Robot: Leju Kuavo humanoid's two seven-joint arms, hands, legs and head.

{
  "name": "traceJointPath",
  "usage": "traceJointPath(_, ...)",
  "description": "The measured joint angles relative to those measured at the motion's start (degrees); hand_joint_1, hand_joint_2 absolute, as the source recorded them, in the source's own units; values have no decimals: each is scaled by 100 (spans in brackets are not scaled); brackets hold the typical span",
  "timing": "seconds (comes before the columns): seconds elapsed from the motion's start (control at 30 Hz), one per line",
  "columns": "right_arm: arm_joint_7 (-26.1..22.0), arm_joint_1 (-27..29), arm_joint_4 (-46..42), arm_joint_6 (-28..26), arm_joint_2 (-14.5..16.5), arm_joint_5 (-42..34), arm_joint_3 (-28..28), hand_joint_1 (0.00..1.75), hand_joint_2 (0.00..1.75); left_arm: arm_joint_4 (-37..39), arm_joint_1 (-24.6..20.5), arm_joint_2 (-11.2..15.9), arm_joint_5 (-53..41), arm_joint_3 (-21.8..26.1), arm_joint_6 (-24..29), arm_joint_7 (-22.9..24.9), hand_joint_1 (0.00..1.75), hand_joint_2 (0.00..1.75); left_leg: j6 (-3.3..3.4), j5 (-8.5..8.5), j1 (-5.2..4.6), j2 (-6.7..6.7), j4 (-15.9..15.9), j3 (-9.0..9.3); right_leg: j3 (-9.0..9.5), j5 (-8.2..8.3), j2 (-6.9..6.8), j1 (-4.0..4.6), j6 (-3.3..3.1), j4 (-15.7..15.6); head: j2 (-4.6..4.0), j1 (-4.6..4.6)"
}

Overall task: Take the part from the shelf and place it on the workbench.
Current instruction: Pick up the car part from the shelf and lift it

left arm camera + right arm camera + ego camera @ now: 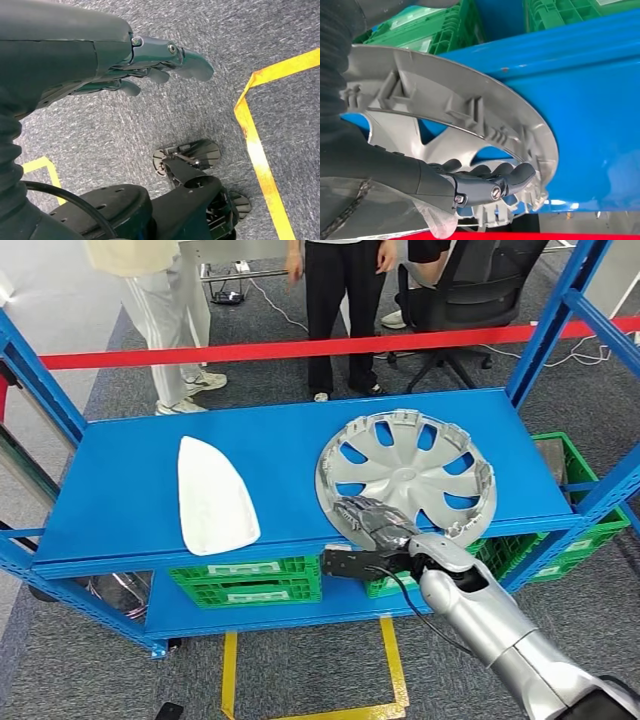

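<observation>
A silver wheel cover point(411, 470) lies hollow side up at the right of the blue shelf point(121, 480), its near rim at the shelf's front edge. My right hand point(370, 520) lies on its near-left rim. In the right wrist view the thumb and fingers point(486, 180) stretch across the inner face of the wheel cover point(433, 100), tips close to the rim and not wrapped round it. A white, iron-shaped part point(211, 495) lies flat on the shelf's left half. My left hand point(151, 65) hangs over grey carpet with fingers loosely extended, holding nothing.
Green crates point(241, 580) sit on the lower shelf, another green crate point(581, 530) at the right. Blue uprights point(555, 315) frame the shelf. Behind a red tape point(302, 347) stand people point(340, 300) and an office chair point(468, 290). Yellow floor tape point(392, 650) marks the carpet.
</observation>
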Motion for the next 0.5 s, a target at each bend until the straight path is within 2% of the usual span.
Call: traceJointPath(0.5,57,-144,171,-17,0,-91,206,0,175,33,1,57,61,143,60,104,0,175,1,1,0,-2,0,-2,-1,1,-2,0,-1,0,0,1)
